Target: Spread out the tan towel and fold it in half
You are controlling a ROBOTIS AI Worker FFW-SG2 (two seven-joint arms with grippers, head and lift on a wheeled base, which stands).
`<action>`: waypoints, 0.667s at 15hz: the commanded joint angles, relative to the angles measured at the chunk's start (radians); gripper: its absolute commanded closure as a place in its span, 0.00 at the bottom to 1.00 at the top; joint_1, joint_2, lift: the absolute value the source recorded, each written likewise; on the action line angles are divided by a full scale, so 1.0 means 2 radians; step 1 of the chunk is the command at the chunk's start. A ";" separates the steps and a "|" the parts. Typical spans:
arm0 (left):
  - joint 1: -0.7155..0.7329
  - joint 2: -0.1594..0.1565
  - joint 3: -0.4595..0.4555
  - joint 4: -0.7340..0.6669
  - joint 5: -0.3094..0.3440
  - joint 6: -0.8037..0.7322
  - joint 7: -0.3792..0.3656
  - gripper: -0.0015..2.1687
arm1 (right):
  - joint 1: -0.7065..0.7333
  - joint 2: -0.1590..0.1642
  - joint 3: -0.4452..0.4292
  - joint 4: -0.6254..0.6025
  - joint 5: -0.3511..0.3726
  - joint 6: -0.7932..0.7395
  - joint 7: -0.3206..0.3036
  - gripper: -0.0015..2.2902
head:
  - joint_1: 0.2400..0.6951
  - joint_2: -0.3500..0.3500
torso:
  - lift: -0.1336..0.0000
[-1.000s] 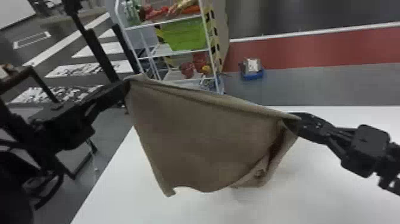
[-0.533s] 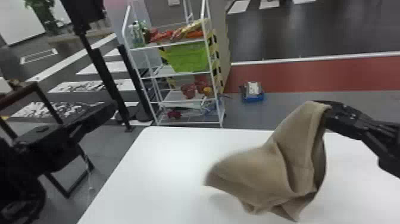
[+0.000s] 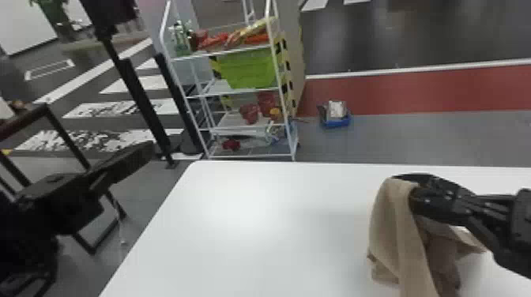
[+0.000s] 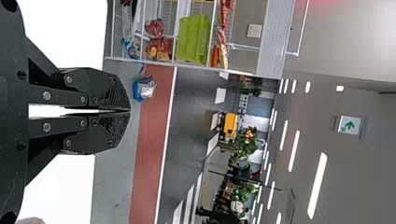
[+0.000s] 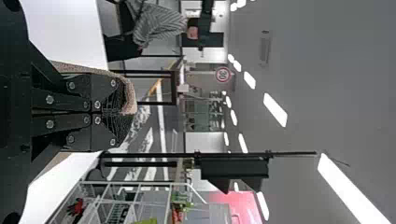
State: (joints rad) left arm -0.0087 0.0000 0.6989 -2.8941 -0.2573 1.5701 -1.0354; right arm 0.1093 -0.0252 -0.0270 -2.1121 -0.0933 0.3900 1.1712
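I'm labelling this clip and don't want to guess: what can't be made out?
- Head view: tan towel's lowest end, cut off by the bottom edge; folds hidden behind the right arm.
- Right wrist view: cloth inside the right pincer, hidden by its fingers.
- Left wrist view: the blue floor item's contents, too small.

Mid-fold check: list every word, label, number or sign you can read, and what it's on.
"30": round sign in the room behind.
Sign with a green arrow: symbol only, no readable words.
Packets on the rack: any print is too small or blurred to read.
Towel: no text on the part that shows.
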 commanded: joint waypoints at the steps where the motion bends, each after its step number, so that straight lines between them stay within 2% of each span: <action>1: 0.009 -0.001 0.000 0.001 0.007 0.001 -0.005 0.50 | -0.003 0.005 0.015 0.011 -0.005 -0.002 -0.018 0.99 | 0.81 1.00 | 0.07; 3: 0.021 -0.001 -0.004 0.001 0.012 0.001 -0.012 0.50 | -0.025 0.013 0.010 0.011 -0.063 0.003 -0.048 0.99 | 0.83 1.00 | 0.07; 5: 0.033 -0.001 -0.002 0.003 0.023 0.001 -0.013 0.50 | -0.042 0.013 0.012 0.006 -0.096 0.018 -0.060 0.99 | 0.78 1.00 | 0.07; 6: 0.040 -0.001 0.003 0.003 0.038 0.001 -0.018 0.49 | -0.048 0.013 0.018 0.004 -0.091 0.023 -0.064 0.99 | 0.76 1.00 | 0.07; 7: 0.052 -0.001 0.006 0.003 0.063 0.001 -0.022 0.43 | -0.056 0.013 0.027 0.007 -0.075 0.018 -0.072 0.99 | 0.74 1.00 | 0.07; 8: 0.063 -0.001 0.006 0.003 0.088 0.001 -0.022 0.31 | -0.063 0.013 0.030 0.022 -0.069 0.010 -0.076 0.99 | 0.73 1.00 | 0.07; 9: 0.074 -0.001 -0.002 0.004 0.109 0.001 -0.022 0.23 | -0.072 0.013 0.029 0.040 -0.071 0.003 -0.080 0.99 | 0.73 1.00 | 0.07; 10: 0.083 -0.001 -0.012 0.011 0.124 0.001 -0.022 0.18 | -0.080 0.013 0.028 0.052 -0.076 0.001 -0.081 0.99 | 0.74 1.00 | 0.07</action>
State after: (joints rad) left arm 0.1297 0.0000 0.6970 -2.8834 -0.0596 1.5701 -1.0796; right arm -0.0273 0.0000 0.0295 -2.0459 -0.2397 0.4027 1.0102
